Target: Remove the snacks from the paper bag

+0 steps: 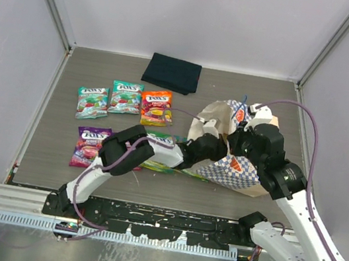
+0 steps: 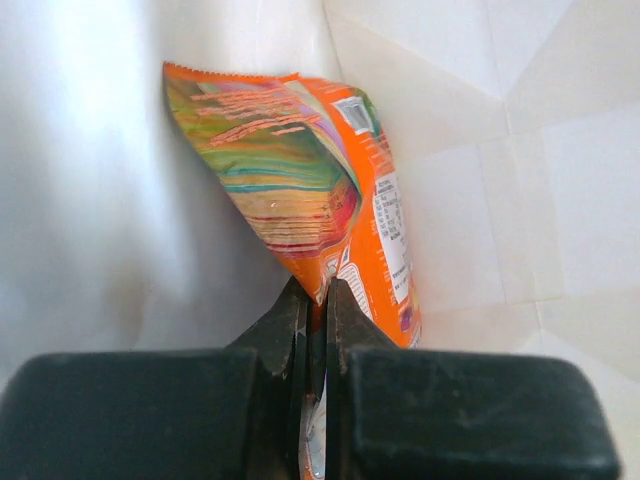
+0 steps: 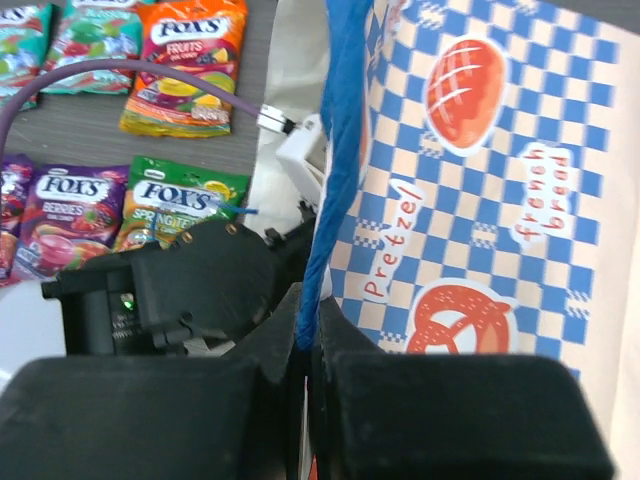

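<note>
The left gripper [image 2: 318, 297] is deep inside the bag [image 2: 520, 200], jaws pinched tight on the lower edge of an orange pouch [image 2: 320, 190] that stands against the cream wall. The right gripper [image 3: 308, 325] is clamped on the bag's rim beside the blue cord [image 3: 335, 150]. The bag lies on its side at the right of the table [image 1: 217, 198]. Six loose pouches [image 1: 126, 98] lie to its left: two teal, one orange, two purple, and a green one partly under the left arm. A dark cloth [image 1: 171, 73] lies folded at the far edge.
</note>
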Motion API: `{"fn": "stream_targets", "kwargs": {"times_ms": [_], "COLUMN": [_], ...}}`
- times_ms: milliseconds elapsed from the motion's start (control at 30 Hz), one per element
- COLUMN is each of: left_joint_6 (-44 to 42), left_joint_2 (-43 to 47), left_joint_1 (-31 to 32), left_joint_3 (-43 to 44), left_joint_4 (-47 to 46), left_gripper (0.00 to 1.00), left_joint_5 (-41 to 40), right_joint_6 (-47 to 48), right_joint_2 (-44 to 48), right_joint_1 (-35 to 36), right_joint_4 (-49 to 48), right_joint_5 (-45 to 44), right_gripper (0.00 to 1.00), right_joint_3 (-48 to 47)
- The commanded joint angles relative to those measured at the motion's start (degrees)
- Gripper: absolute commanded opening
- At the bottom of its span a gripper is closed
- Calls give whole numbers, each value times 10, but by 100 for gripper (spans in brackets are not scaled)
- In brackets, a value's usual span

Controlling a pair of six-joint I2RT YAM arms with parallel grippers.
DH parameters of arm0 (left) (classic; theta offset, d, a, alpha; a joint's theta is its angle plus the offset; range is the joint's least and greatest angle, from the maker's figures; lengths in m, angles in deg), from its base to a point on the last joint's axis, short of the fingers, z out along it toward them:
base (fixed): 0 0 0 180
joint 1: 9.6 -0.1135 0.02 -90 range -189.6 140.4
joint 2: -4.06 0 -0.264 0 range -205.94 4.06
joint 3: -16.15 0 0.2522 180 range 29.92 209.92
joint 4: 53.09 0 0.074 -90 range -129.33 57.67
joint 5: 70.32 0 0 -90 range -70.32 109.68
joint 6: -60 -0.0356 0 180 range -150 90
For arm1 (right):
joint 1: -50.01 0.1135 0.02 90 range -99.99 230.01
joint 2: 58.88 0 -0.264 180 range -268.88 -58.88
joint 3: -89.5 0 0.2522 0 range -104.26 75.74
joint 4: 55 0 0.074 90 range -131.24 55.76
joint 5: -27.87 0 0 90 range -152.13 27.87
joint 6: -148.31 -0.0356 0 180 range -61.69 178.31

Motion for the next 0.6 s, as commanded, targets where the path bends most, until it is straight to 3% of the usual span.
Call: {"fn": "stream_targets", "kwargs": {"times_ms": [0, 200, 567], "left_joint_6": [-11, -47, -100], "left_joint_2": [97, 203, 362], "left_joint_1": [-42, -73, -96], "left_joint_3": [-68, -147, -215], "left_joint_4": [-33, -54, -24], "left_gripper": [0, 0, 0], "left_joint_5": [-22, -28, -5], "right_joint_6": [5, 9, -7], "right_joint_2": [18, -5, -25], "right_joint_1": [5, 3, -5], "right_joint_4": [-57, -58, -91], "right_joint_5": [27, 44, 41], "right_gripper": [1, 1, 1], "right_joint_3": [-42, -23, 30]}}
